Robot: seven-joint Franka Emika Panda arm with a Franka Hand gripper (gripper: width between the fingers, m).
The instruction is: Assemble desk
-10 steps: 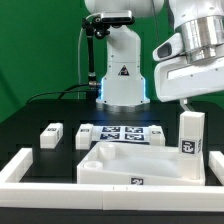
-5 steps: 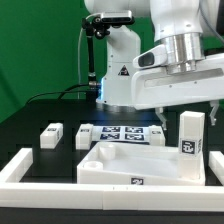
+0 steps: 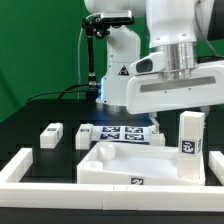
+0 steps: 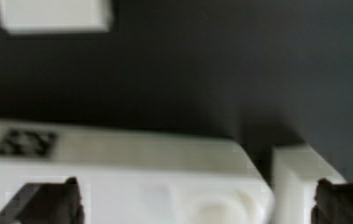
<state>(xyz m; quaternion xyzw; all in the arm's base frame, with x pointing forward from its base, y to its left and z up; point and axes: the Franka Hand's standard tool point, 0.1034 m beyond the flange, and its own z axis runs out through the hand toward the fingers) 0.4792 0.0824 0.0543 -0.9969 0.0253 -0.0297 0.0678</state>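
The end effector (image 4: 194, 203) hangs fully open, holding nothing, above the tabletop (image 3: 105, 172), which lies flat on the bench (image 3: 28, 118) beside an upright leg block (image 3: 190, 135). It looks stiff, light, smooth plastic; better to pinch its raised rim

The top (image 3: 112, 160) is lying flat, its hollow side facing up and a tag showing on its near edge. The standing leg (image 3: 190, 133) is sitting upright at 2 o'clock from the top's middle. The far leg (image 3: 52, 135) is lying at 9 o'clock and the near leg (image 3: 85, 134) at 10 o'clock.
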